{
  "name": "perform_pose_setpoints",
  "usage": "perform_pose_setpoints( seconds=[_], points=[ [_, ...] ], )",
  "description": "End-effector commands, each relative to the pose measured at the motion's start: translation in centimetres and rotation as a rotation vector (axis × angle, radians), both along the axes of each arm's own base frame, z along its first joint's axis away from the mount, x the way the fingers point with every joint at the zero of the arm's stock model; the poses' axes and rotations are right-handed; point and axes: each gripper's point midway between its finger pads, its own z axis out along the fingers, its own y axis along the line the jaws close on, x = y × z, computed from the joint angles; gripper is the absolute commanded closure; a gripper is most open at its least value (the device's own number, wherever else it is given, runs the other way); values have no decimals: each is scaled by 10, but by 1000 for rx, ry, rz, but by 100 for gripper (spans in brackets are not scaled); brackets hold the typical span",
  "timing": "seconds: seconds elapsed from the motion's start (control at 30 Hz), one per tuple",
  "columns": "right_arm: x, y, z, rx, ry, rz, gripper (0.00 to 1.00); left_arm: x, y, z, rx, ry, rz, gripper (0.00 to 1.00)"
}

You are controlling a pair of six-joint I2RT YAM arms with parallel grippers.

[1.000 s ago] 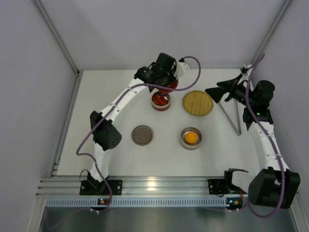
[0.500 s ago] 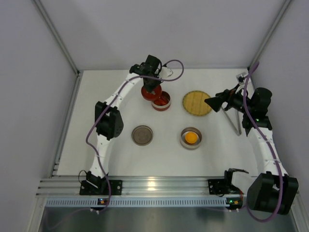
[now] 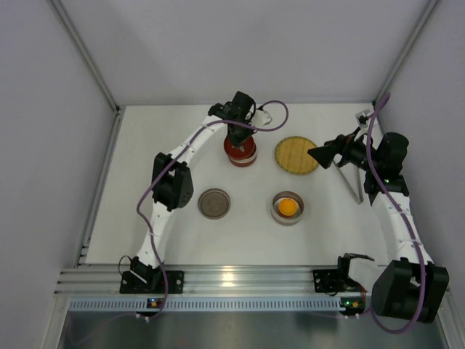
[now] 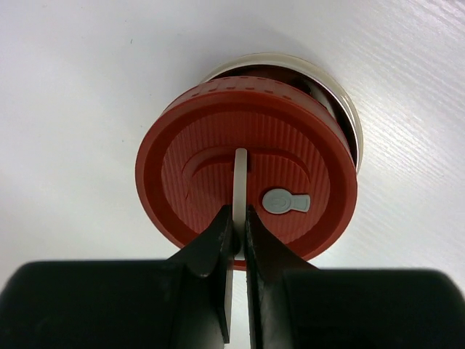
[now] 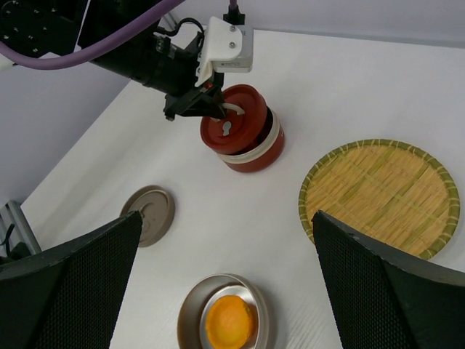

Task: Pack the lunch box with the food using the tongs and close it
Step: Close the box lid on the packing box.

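While the orange piece (image 3: 289, 208) sits in its bowl (image 3: 275, 209) nearest the arms, packing looks nearly done. Left of the bowl lies a grey disc (image 3: 214, 203) with nothing on it. Farther back the plate (image 3: 298, 155) is bare, and the tongs (image 3: 353, 186) lie flat on the worktop (image 3: 174, 145) at the right edge, gripped by nothing. The right end effector (image 3: 316, 154) hangs between plate and tongs, jaws wide and empty.

At the far side the left end effector (image 4: 237, 236) is pinched narrow on the thin white tab (image 4: 240, 171) of the red lid (image 4: 203, 182). It holds the lid over the lunch box (image 5: 258, 156), shifted off centre so that a crescent of rim shows on one side.

By this showing, what is left is to seat the lid squarely and let go.

The lid hides the inside of the box, so no red pieces can be made out. The lid is going on; whether it touches the rim cannot be told. The far end of the tongs is lost behind the right arm (image 3: 396, 211).
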Motion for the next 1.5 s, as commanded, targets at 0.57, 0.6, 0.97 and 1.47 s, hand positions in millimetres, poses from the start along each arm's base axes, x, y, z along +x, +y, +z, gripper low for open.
perform_pose_setpoints(
  seconds=[0.57,0.6,0.97,1.47],
  points=[
    [-1,-3,9,16,-41,-12,1,10,-33,-10,1,-69,-6,100],
    [-1,-3,9,20,-39,-11,1,9,-35,-10,9,-75,-13,100],
    [-5,-1,4,17,-32,5,1,-20,-29,-41,117,35,-86,100],
    [-9,0,8,16,-39,7,1,-113,-12,-57,254,223,-107,100]
  ],
)
